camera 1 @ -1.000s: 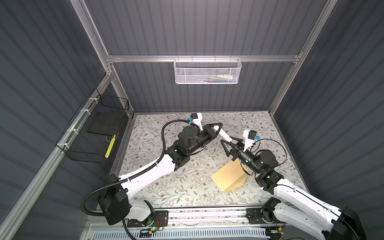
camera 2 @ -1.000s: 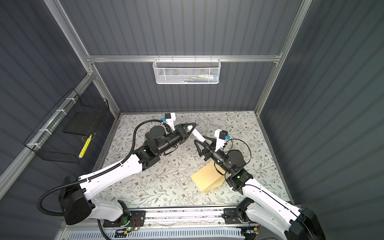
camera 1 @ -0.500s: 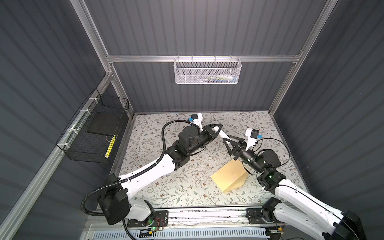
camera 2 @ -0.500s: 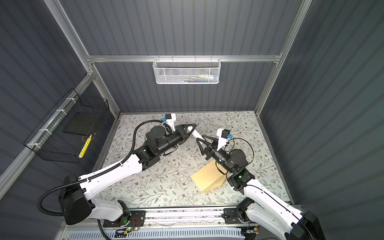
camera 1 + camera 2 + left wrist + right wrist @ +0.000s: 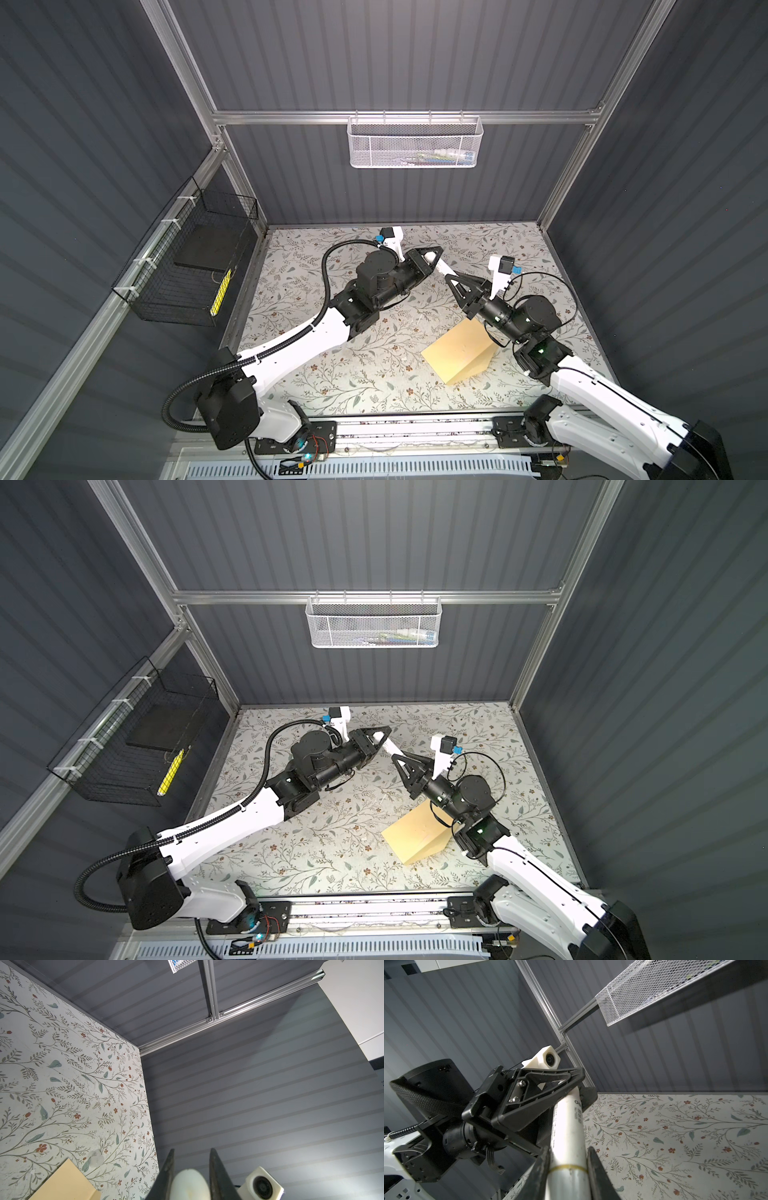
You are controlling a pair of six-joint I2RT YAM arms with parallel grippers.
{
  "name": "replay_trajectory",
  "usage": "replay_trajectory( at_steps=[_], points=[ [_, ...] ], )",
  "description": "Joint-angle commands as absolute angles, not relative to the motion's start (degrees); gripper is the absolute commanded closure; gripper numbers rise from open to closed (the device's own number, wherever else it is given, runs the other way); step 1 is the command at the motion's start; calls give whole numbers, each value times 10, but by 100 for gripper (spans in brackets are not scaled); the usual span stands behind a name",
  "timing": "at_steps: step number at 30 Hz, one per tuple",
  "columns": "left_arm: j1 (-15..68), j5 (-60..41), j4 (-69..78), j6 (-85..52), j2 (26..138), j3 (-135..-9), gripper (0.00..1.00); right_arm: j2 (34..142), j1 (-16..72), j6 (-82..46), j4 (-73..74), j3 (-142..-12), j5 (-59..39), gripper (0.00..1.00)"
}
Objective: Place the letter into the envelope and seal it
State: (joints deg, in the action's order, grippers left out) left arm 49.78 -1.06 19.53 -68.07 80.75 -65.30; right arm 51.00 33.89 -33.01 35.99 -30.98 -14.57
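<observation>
The left gripper (image 5: 435,259) clamps 1 end of a white tube (image 5: 444,269) and holds it off the table (image 5: 332,365), slanting toward the right gripper (image 5: 451,279); the right wrist view shows the right jaws pressed on both sides of the other end, at its gold ring; 2 grips on 1 tube suggest pulling a cap, probably glue for sealing. The envelope (image 5: 457,353) lies flat below and behind the right gripper, touched by neither; 1 edge looks folded up. The letter shows in no view; it may already be inside. A second ago the right jaws stood wider around the tube's end; now they grip it; the left grip is unchanged.
</observation>
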Motion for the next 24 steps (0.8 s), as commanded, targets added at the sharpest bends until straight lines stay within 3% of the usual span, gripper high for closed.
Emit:
replay_trajectory(
  at_steps=[1, 3, 6, 9, 15, 24],
  points=[
    [496, -14, 198, -670, 800, -657, 88, 511, 336, -342, 355, -326, -144, 93],
    [497, -17, 207, -675, 801, -656, 74, 511, 336, -344, 358, -323, -139, 96],
    [497, -11, 213, -691, 794, -648, 36, 507, 337, -345, 359, -318, -111, 100],
    [497, 6, 213, -700, 774, -633, 24, 503, 341, -347, 390, -299, -66, 100],
    [510, 40, 237, -743, 757, -597, 16, 536, 361, -335, 504, -270, -14, 100],
    [520, 22, 286, -781, 806, -613, 21, 598, 395, -309, 582, -278, 7, 100]
  ],
)
